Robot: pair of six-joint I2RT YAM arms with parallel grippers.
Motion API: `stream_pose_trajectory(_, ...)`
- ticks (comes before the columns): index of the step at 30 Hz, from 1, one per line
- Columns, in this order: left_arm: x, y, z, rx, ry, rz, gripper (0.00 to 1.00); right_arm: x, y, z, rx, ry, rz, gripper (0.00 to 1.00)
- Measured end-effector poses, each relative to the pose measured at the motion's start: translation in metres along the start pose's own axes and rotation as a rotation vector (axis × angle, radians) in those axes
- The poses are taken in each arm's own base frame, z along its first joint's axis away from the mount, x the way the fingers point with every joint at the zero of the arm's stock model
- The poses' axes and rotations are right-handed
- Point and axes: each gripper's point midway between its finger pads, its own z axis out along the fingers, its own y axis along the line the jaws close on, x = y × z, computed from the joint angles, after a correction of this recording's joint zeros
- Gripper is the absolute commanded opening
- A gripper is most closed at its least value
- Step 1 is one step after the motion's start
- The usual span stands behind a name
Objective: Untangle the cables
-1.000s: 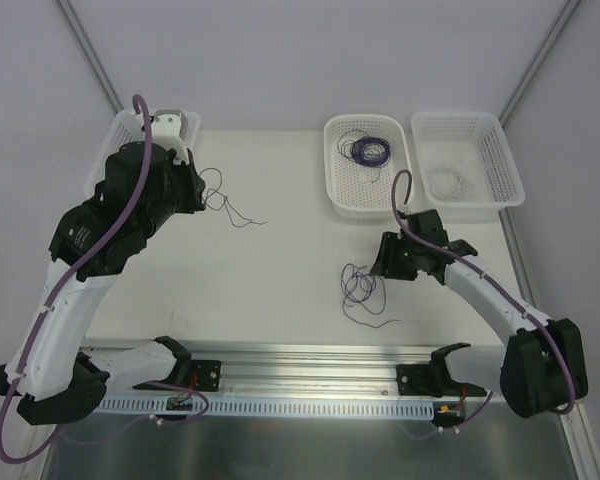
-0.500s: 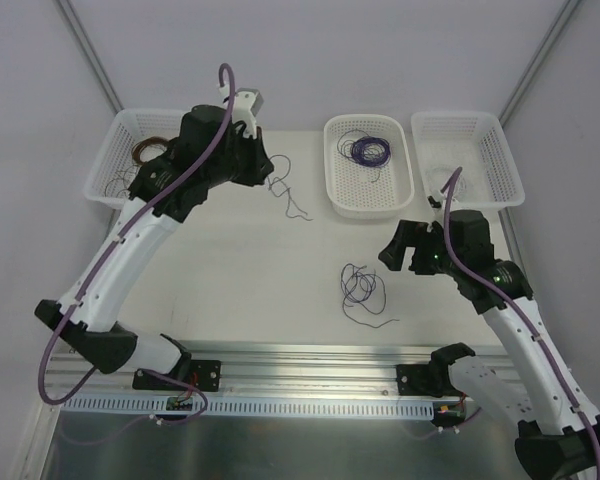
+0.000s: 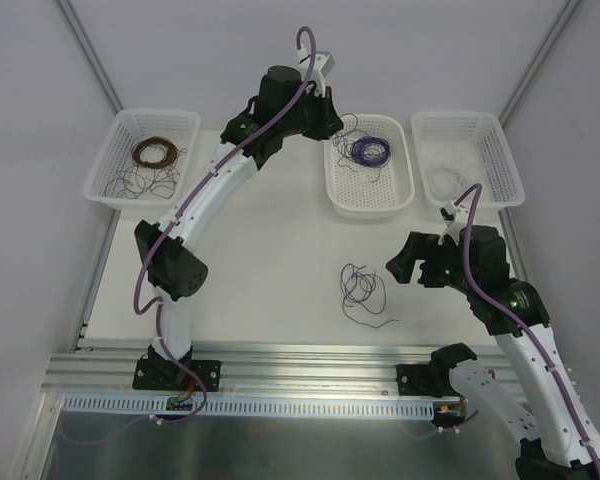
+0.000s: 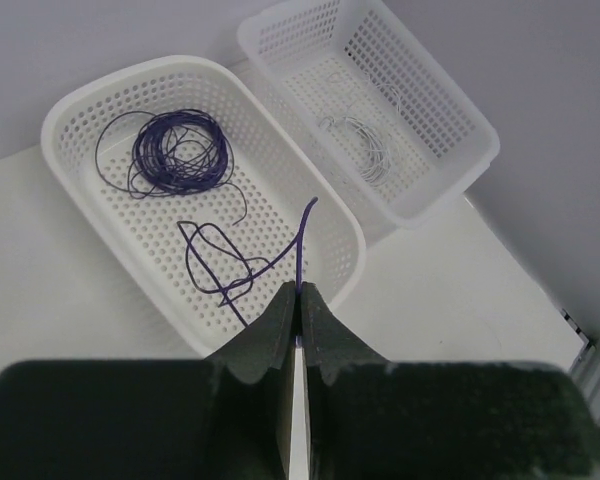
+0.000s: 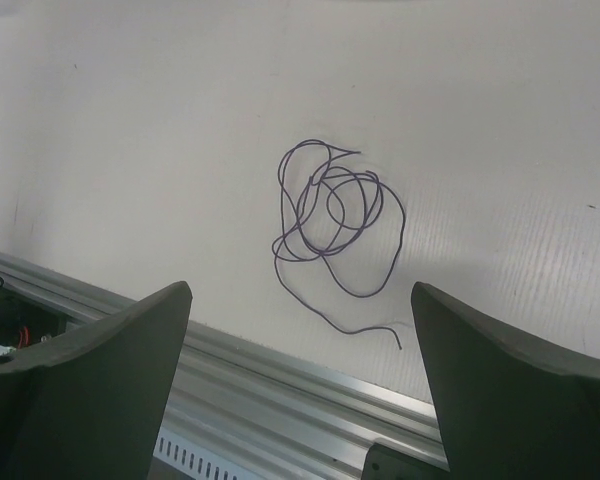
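Note:
My left gripper is shut on a thin purple wire and holds it above the middle white basket. The wire's loose squiggly end hangs over that basket's floor, beside a neat purple coil. A small tangle of purple and dark wires lies on the table in front of the baskets. It also shows in the right wrist view. My right gripper is open and empty, to the right of the tangle and above the table; in its own view the tangle lies ahead of the jaws.
A white basket at the far left holds brown coils. A white basket at the far right holds a white coil. An aluminium rail runs along the table's near edge.
My left arm has swung from the left basket across to the middle basket, carrying the purple wire. My right arm has drawn back to the right of the tangle.

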Motion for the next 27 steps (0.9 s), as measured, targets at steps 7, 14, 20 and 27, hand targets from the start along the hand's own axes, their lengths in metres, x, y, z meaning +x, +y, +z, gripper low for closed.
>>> stream_pose_trajectory(7,0.050,0.009,0.076,0.045,0.073,-0.019,0.70,0.011,-0.006,0.005,0.021,0.036,0.006,0.97)
stream_pose_trajectory(14,0.095,0.023,0.076,0.013,0.167,-0.032,0.99,0.013,-0.009,0.009,0.035,0.054,0.008,0.97)
stream_pose_trajectory(20,0.127,0.020,0.021,-0.027,0.244,-0.053,0.99,0.022,-0.013,0.020,0.044,0.093,0.014,0.97)
stream_pose_trajectory(27,0.193,-0.025,-0.046,-0.011,0.346,-0.078,0.95,0.043,-0.022,0.044,0.063,0.183,0.030,0.97)
